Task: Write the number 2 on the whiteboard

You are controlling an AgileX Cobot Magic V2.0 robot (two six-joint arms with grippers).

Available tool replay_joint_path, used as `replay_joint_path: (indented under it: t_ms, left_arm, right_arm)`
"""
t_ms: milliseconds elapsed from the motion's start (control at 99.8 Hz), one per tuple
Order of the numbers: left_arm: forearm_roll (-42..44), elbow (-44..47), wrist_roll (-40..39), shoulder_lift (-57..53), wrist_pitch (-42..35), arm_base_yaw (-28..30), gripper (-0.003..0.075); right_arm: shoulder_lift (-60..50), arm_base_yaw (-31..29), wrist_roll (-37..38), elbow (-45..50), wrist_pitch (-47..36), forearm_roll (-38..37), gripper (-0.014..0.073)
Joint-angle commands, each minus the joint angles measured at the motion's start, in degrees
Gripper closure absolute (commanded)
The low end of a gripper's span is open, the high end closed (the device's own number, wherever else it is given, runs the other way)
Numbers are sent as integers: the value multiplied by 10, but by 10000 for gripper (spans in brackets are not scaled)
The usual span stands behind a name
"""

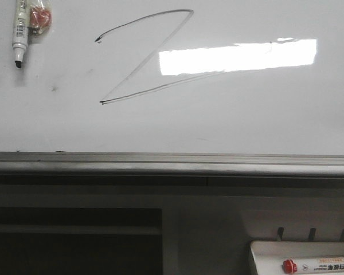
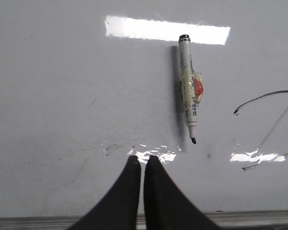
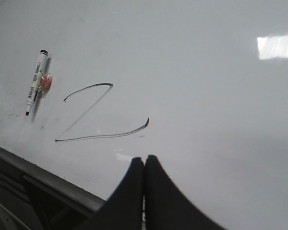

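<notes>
The whiteboard (image 1: 246, 120) fills the front view above its grey rail. A thin black slanted number 2 (image 1: 143, 63) is drawn on it; it also shows in the right wrist view (image 3: 93, 117) and partly in the left wrist view (image 2: 273, 129). An uncapped white marker (image 1: 21, 31) with a red patch lies on the board left of the 2, also in the left wrist view (image 2: 188, 88) and the right wrist view (image 3: 36, 81). My left gripper (image 2: 142, 159) is shut and empty, near the board's rail. My right gripper (image 3: 144, 158) is shut and empty, just this side of the 2's tail.
The grey metal rail (image 1: 172, 161) runs along the board's near edge. A small white tray (image 1: 264, 252) with a red-capped marker (image 1: 318, 265) sits at the near right. A bright light reflection (image 1: 238, 55) lies across the 2. Small dark specks mark the board (image 1: 53, 89).
</notes>
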Motion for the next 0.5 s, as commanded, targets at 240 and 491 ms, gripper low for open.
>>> replay_joint_path:
  t_ms: [240, 491]
  left_arm:
    - [0, -13, -5, 6, -44, 2, 741]
    - [19, 28, -5, 6, -44, 3, 741]
  right_arm:
    - [-4, 1, 4, -11, -26, -34, 654]
    - [-4, 1, 4, -11, -26, -34, 654]
